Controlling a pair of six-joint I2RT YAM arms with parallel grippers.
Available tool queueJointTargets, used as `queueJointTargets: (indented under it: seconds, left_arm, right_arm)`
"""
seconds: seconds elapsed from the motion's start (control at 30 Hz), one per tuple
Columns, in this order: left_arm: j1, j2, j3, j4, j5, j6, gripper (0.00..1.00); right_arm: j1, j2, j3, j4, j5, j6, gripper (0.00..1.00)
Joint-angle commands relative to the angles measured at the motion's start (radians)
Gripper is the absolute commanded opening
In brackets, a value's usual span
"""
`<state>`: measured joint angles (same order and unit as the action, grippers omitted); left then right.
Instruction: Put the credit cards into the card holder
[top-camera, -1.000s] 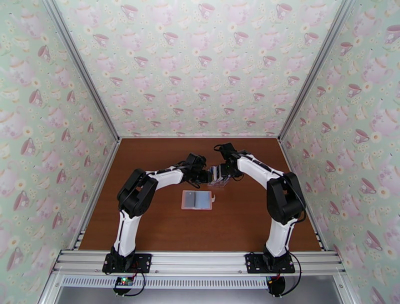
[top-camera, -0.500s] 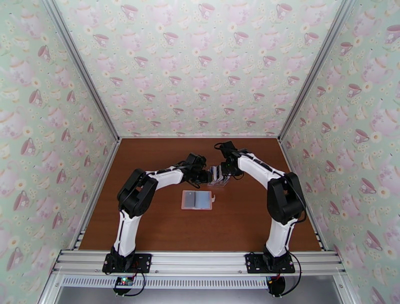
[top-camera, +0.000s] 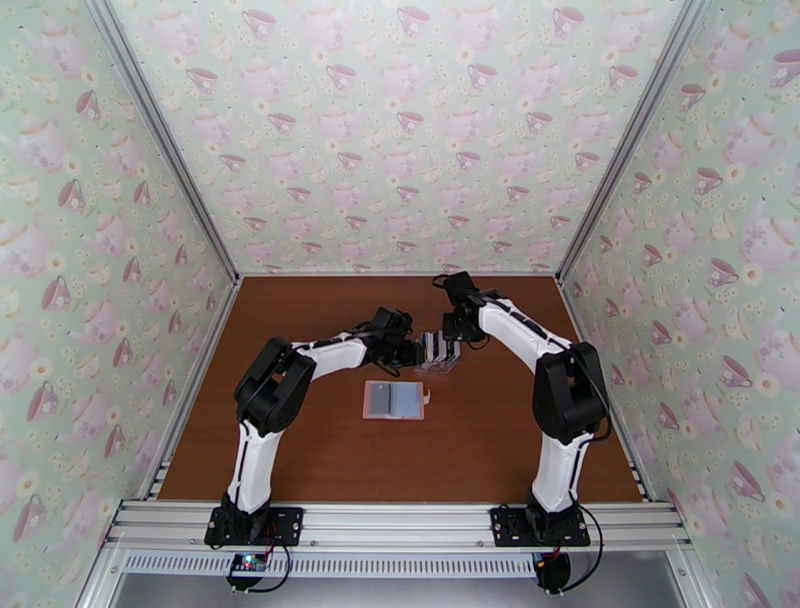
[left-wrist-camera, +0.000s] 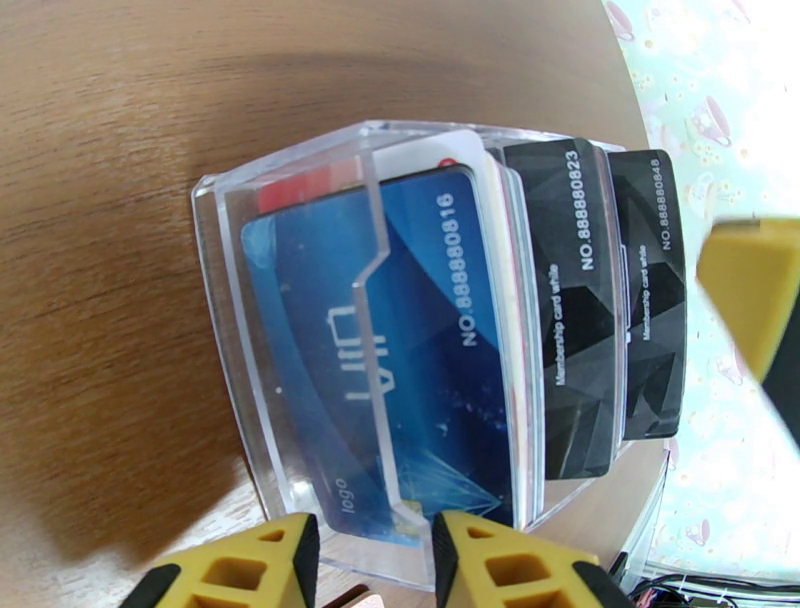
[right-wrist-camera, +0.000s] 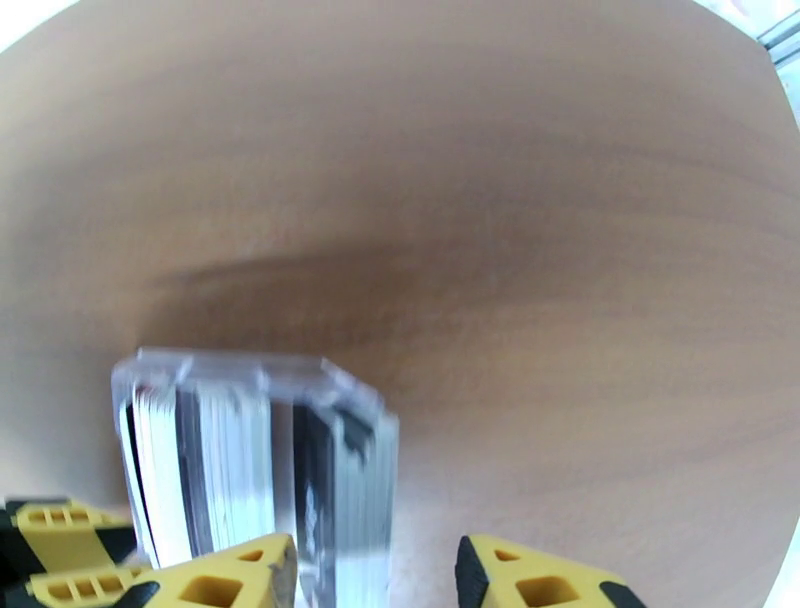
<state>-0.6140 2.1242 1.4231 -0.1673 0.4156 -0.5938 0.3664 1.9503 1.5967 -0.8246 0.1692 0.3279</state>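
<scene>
The credit cards (left-wrist-camera: 585, 310) stand upright in a clear plastic rack (left-wrist-camera: 230, 290): a blue one in front, white ones behind it, then black ones. My left gripper (left-wrist-camera: 370, 560) is open against the rack's side, and it sits just left of the rack (top-camera: 437, 354) in the top view. My right gripper (right-wrist-camera: 375, 575) hovers over the rack's black-card end (right-wrist-camera: 330, 470), jaws apart and holding nothing. In the top view it (top-camera: 452, 335) stands just behind the rack. The card holder (top-camera: 395, 400), a pink wallet, lies open and flat in front of the rack.
The brown table (top-camera: 330, 450) is walled in by patterned panels on three sides. Both arms arch inward and meet near the table's middle. Bare wood lies around the wallet and toward the near edge.
My right gripper has drawn back and up from the rack toward the far side. The left gripper, the rack and the wallet have stayed put.
</scene>
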Motion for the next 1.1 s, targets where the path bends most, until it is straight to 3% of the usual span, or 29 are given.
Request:
queueJointTargets:
  seconds: [0.0, 0.43, 1.07]
  left_arm:
    - [0.007, 0.009, 0.010, -0.028, -0.008, -0.008, 0.36]
    - [0.005, 0.020, 0.014, -0.021, -0.007, -0.018, 0.36]
    - [0.004, 0.019, 0.020, -0.020, -0.005, -0.026, 0.36]
  right_arm:
    - [-0.009, 0.047, 0.035, -0.007, -0.031, 0.000, 0.48]
    - [-0.011, 0.099, 0.049, -0.008, -0.045, -0.003, 0.47]
    - [-0.030, 0.000, 0.046, -0.030, 0.002, -0.004, 0.44]
